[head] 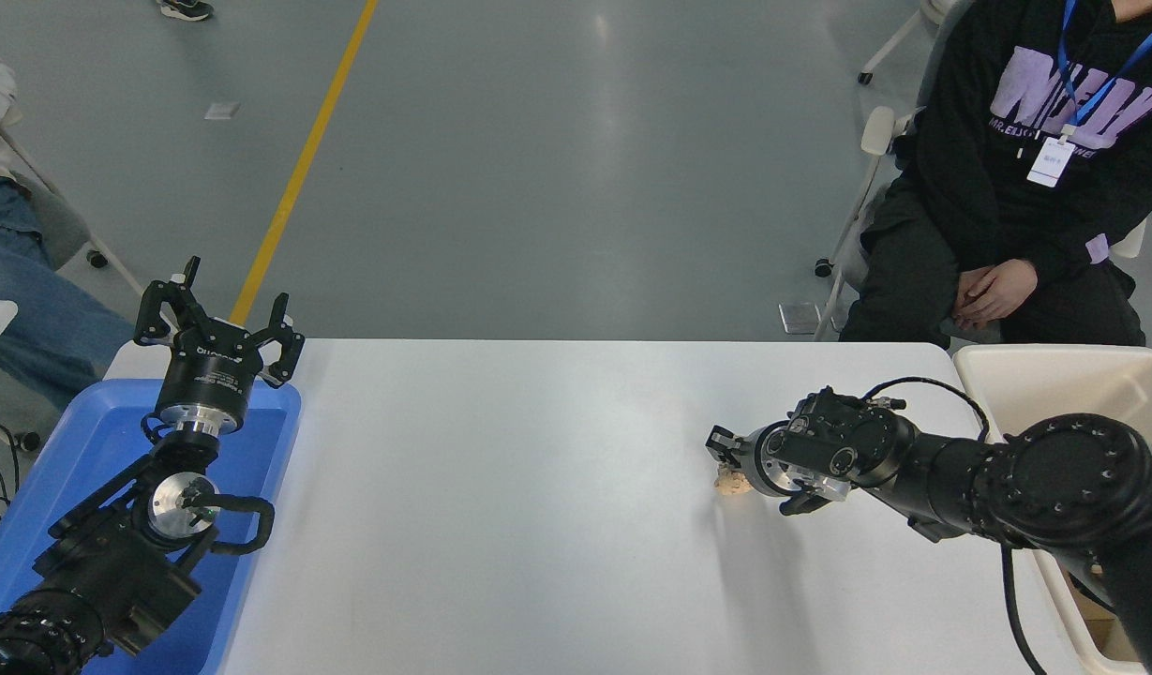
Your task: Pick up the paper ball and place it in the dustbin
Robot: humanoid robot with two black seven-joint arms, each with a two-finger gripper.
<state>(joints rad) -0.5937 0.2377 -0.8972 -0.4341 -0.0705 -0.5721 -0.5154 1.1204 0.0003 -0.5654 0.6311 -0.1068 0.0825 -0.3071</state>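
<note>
The tan-brown paper ball [730,484] lies on the white table [501,487] at the right of the middle. Only a small part of it shows. My right gripper [728,454] comes in from the right edge and sits right over the ball, touching or nearly touching it, and covers most of it. I cannot tell whether it holds the ball. The cream-beige dustbin [1007,356] stands at the table's right end, behind my right arm. My left gripper [221,319] is parked open at the lower left, above a blue tray.
The shallow blue tray [88,441] lies at the table's left end under the left arm. A person in a black hoodie [1025,187] sits beyond the far right corner, hands in lap. Another person's leg in jeans [32,309] shows at the left edge.
</note>
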